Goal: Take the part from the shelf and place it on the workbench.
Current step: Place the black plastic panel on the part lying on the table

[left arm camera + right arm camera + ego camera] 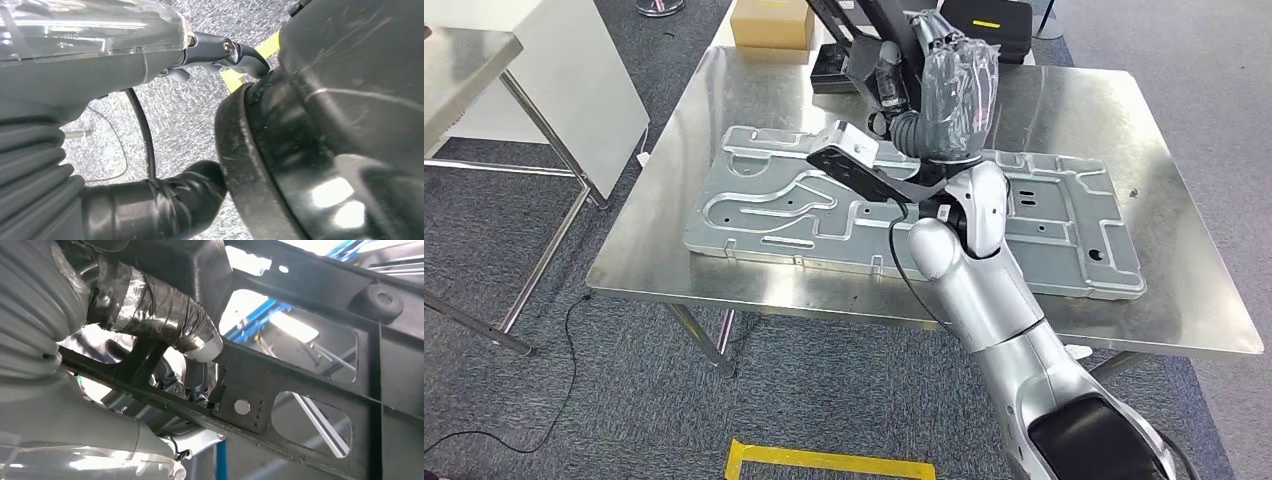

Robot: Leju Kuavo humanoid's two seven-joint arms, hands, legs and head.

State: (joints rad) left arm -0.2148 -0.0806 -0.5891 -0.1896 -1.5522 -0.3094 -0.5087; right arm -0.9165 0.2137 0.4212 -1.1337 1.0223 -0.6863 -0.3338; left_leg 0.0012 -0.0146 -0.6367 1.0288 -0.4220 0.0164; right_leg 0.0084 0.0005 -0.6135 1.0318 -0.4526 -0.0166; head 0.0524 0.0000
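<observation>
Right hand (954, 95) grips the black part (300, 375); the counter (1194, 300) lies beneath it. Left hand (75, 70) open.

Workshop: steel workbench (1184, 250), stamped panel (764, 215).

Silver right arm (984, 290) with a black pad near the shoulder and a black cable alongside; grey ribbed cuff, clear film over the dark-fingered robot hand (954, 85).

Head view: high, facing forward and down on the worktop (1124, 120). Right wrist view: very near, behind the right hand (165, 315) on the black part (300, 385). Left wrist view: close, facing the floor (185, 120).
</observation>
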